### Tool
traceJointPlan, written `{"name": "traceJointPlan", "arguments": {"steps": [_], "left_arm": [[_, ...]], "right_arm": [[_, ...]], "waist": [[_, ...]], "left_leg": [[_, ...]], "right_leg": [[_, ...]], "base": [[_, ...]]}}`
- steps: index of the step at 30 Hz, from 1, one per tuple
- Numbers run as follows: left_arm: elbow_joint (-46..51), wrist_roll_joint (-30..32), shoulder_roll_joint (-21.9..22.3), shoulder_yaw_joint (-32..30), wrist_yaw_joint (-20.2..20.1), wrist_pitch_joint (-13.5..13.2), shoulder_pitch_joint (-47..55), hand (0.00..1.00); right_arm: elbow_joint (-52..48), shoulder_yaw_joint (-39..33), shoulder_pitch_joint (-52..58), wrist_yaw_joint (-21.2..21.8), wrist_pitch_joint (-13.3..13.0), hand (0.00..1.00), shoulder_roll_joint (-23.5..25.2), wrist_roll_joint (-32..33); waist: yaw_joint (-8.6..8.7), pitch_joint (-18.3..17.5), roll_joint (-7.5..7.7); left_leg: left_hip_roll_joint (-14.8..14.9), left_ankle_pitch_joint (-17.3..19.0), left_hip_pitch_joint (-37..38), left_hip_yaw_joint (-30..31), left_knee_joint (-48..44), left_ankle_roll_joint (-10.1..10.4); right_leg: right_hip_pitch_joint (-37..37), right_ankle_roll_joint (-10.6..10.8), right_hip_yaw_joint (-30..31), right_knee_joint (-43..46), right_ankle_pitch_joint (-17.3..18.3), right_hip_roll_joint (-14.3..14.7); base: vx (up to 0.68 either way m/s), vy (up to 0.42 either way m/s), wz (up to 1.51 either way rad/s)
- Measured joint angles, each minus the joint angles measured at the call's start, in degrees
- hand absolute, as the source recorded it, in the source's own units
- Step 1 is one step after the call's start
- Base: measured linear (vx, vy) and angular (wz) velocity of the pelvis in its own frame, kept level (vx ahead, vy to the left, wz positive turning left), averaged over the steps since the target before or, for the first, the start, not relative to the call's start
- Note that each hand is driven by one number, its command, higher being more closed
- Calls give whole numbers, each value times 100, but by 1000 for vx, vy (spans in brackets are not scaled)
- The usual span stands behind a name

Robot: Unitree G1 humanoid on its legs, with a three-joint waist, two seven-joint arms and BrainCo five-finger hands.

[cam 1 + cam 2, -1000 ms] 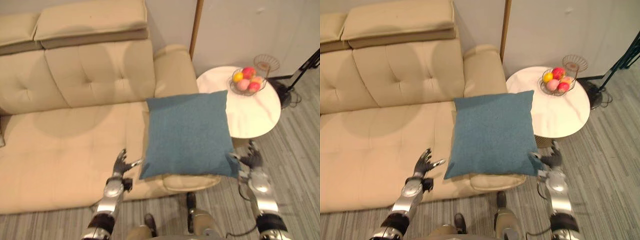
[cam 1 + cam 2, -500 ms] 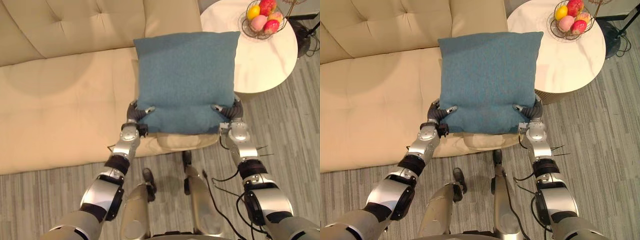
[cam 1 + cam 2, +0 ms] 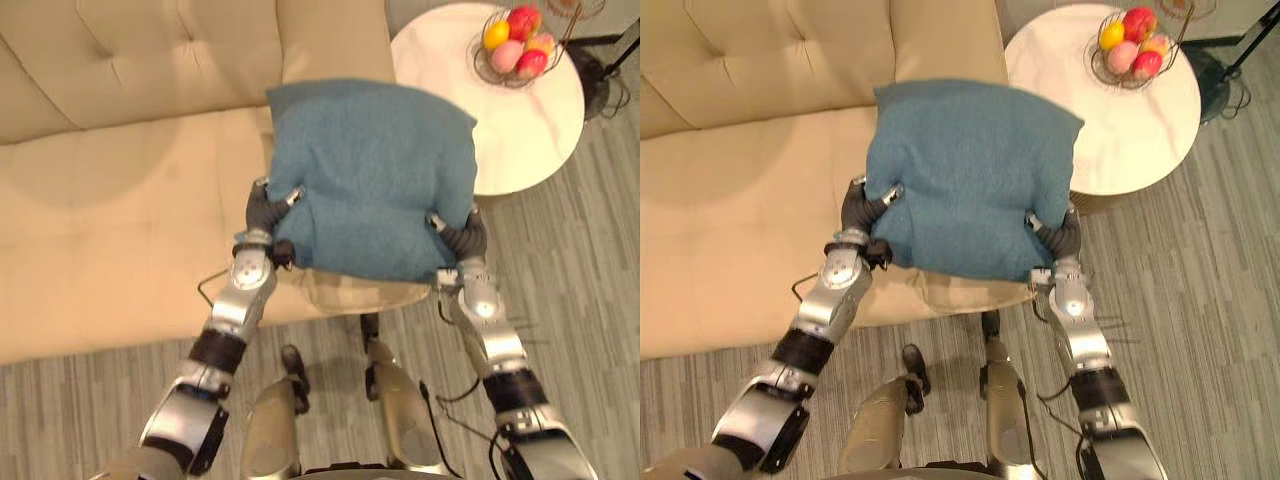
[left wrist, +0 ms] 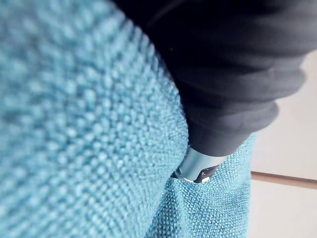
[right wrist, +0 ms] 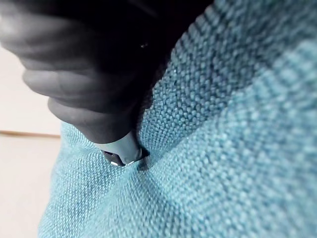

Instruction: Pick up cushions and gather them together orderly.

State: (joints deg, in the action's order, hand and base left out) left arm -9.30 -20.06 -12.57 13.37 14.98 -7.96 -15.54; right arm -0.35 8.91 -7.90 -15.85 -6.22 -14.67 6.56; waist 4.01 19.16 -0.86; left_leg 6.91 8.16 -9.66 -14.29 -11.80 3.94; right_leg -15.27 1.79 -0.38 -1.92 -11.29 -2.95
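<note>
Blue cushion (image 3: 375,175) clamped between both hands above sofa (image 3: 120,200) front edge
Left hand (image 3: 262,215) pinches its near left side, right hand (image 3: 466,240) its near right side, thumbs curled over the cloth; round worktop (image 3: 520,135) just beside

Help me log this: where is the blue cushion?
Both eye views show the blue cushion held between left robot hand and right robot hand, over the sofa at its right end.

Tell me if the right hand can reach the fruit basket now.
Probably not: the right hand is clamped on the blue cushion with the left hand, and the fruit basket sits beyond it.
</note>
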Motion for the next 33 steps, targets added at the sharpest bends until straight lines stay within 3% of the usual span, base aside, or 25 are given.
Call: {"name": "traceJointPlan", "arguments": {"steps": [3,5,11,13,14,15,16,17,19,20,22,23,24,25,26,28,29,31,33], "left_arm": [[629,54,61,-4,-1,-3,948,100],[1141,58,115,-23,-5,-51,1626,100],[1500,227,124,-247,-95,-273,2237,100],[1500,333,123,-319,-116,-278,2294,100],[1499,397,146,-359,-141,-272,2320,100],[1476,444,168,-432,-200,-262,2315,100],[1354,487,177,-453,-243,-234,2320,100],[1318,491,182,-452,-246,-219,2375,100],[1325,493,173,-457,-249,-209,2586,100],[1331,493,172,-465,-248,-210,2608,100],[1424,492,196,-535,-244,-217,2595,100],[1492,486,286,-558,-244,-223,2560,100],[1511,475,304,-565,-241,-227,2561,100],[1540,456,418,-558,-240,-228,2568,100],[1547,433,487,-533,-240,-223,2590,100],[1553,430,502,-487,-241,-200,2583,100],[1566,424,500,-400,-247,-185,2542,100],[1561,426,507,-173,-260,-180,2551,100],[1562,423,553,-157,-330,-185,2547,100]], "right_arm": [[-504,171,408,135,1,100,29,-212],[-988,255,696,251,-14,100,35,-391],[-1082,520,735,378,-229,100,142,-700],[-1073,575,793,379,-228,100,263,-777],[-979,577,751,387,-228,100,258,-819],[-870,578,692,393,-225,100,265,-843],[-653,587,734,394,-224,100,330,-849],[-538,602,756,394,-224,100,359,-864],[-297,697,770,418,-223,100,371,-892],[-279,708,762,435,-225,100,371,-893],[-261,753,565,435,-229,100,331,-893],[-238,764,320,435,-229,100,230,-892],[-215,767,257,435,-230,100,213,-890],[-18,766,50,431,-230,100,130,-888],[206,767,33,426,-226,100,93,-885],[373,760,100,422,-194,100,82,-886],[383,662,175,417,-176,100,68,-889],[378,459,260,417,-171,100,61,-891],[364,406,361,418,-171,100,60,-891]], "waist": [[-48,-335,-97],[-200,-636,-154],[-397,-861,-35],[-495,-876,42],[-529,-878,28],[-478,-808,-13],[-470,-751,61],[-481,-752,84],[-511,-775,123],[-540,-815,189],[-706,-881,252],[-831,-982,84],[-841,-988,44],[-806,-917,-241],[-827,-928,-374],[-781,-935,-414],[-744,-903,-238],[-579,-879,-168],[-464,-924,-180]], "left_leg": [[-4,-66,462,3,371,44],[-13,-69,697,-5,497,43],[-109,-42,771,-122,335,6],[-115,111,296,-137,-299,-184],[19,59,0,-135,-498,-283],[96,88,-58,-142,-516,-344],[96,34,-4,-86,-568,-411],[95,18,52,-32,-593,-409],[32,-99,115,218,-629,-395],[-50,-242,-33,412,-616,-386],[-135,-608,-451,583,-487,-305],[-100,-1091,-861,715,-116,-213],[-87,-1199,-922,749,-18,-181],[75,-1630,-995,987,406,-90],[218,-1990,-918,1116,820,20],[373,-1640,-816,855,1198,148],[356,-1182,-982,349,937,130],[239,-1052,-1141,-191,-23,-126],[226,-883,-995,-404,-671,-296]], "right_leg": [[318,23,-56,-53,18,26],[490,64,-51,-53,49,31],[567,151,111,-9,-13,-81],[263,404,206,123,-200,-112],[21,813,218,157,-486,-54],[-151,728,155,755,-129,-48],[-424,165,32,2473,971,-133],[-421,146,14,3171,1359,-165],[-20,496,44,4494,2082,-275],[277,520,31,4555,2310,-315],[545,324,7,3716,2715,-248],[541,249,-131,2797,2755,-65],[553,183,-148,2609,2764,-14],[610,13,-335,2148,2505,230],[623,-126,-544,2036,2356,405],[630,-272,-861,2070,2253,440],[603,-342,-1101,1980,2223,186],[609,-371,-1479,1878,2119,-193],[645,-355,-1715,1649,1949,-350]], "base": [[79,7,5],[47,22,1],[-70,29,-7],[-240,35,-21],[-275,32,-16],[-328,66,9],[-217,25,31],[-198,35,40],[-199,-65,61],[-284,-167,83],[-310,-183,55],[-319,-132,26],[-327,-131,43],[-366,-168,49],[-364,-180,65],[-301,-146,80],[-301,-109,109],[-331,-35,130],[-219,65,87]]}}
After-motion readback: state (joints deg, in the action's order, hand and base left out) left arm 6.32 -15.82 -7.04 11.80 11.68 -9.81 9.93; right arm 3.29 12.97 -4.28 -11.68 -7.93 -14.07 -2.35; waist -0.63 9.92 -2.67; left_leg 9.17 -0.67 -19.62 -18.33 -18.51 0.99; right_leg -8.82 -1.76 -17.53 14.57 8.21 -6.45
